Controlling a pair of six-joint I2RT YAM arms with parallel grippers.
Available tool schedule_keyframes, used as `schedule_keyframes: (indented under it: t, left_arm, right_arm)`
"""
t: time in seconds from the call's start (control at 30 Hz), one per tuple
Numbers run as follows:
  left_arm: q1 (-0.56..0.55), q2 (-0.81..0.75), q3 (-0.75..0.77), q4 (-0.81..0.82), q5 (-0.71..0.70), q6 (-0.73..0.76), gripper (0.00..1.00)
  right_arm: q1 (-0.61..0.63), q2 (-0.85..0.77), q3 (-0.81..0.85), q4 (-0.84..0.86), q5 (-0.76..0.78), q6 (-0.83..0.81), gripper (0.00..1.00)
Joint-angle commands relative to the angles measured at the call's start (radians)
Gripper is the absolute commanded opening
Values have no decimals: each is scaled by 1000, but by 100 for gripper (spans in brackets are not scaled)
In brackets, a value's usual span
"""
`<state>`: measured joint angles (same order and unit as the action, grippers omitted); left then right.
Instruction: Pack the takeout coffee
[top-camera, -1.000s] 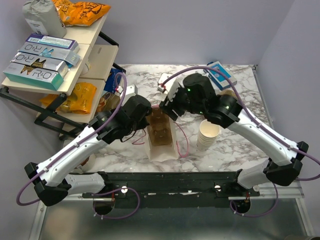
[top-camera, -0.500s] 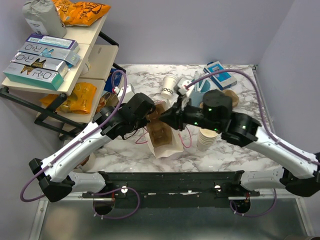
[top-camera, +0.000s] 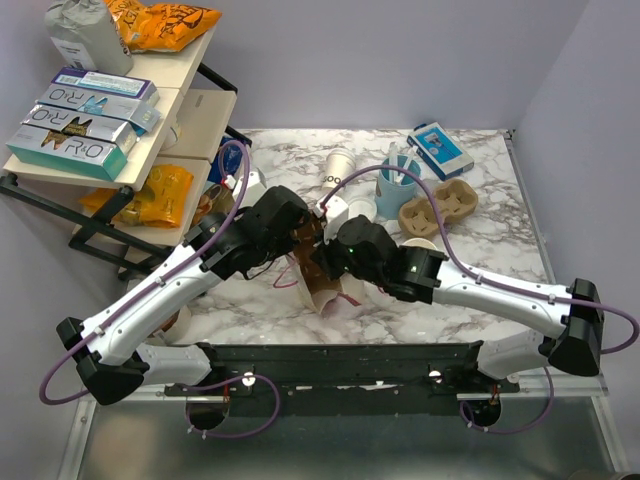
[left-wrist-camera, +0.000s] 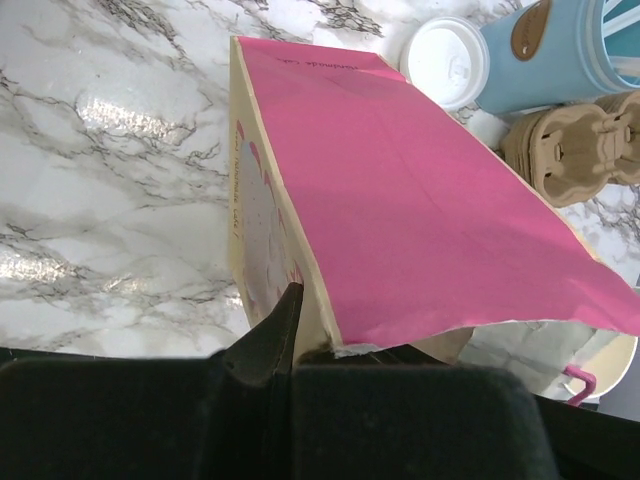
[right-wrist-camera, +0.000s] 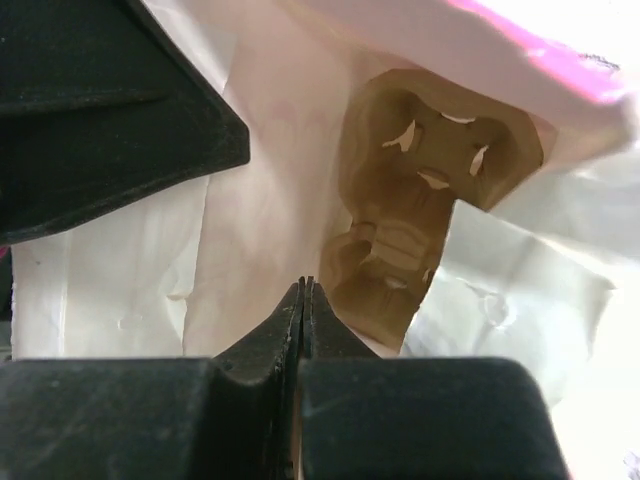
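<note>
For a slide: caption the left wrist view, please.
Left gripper pinching the edge of the pink bag, loose white lid beside the blue mug.

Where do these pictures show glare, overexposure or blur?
Left wrist view: glare patches on the white marble table; the pink paper bag is sharp, the black left claw dark and blurred. Right wrist view: the bag's pale inside is overexposed at right, the brown pulp cup carrier fairly sharp. Top external view: even light, soft shadows.
</note>
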<state>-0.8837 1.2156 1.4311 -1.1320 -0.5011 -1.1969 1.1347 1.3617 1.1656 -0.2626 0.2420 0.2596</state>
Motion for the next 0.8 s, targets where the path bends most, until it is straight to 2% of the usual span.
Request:
schedule_keyframes:
  t: [0.0,0.17,0.23,0.4,0.53,0.77]
  left_arm:
    - [2,-22,6,-8,10,-16,0]
    - [2,-11,3,-20,1,-30,0]
    - [2,-4,5,-34,-4,-41,0]
    - [2,-19,-4,-19,3,-50,0]
    - [2,-34,-15,-11,9,-53,0]
    - [2,-44,-21,-2,19,-44,0]
  right_arm:
    - [25,42,-52,115,43,-72,5]
    - [100,16,-90,203,198,-201,5]
    - [112,-7,-72,200,212,-217,4]
    - [114,28,5,-61,189,-77,4]
    - [114,71,-33,-87,180,13,1]
    - [109,129,-27,-96,171,4,1]
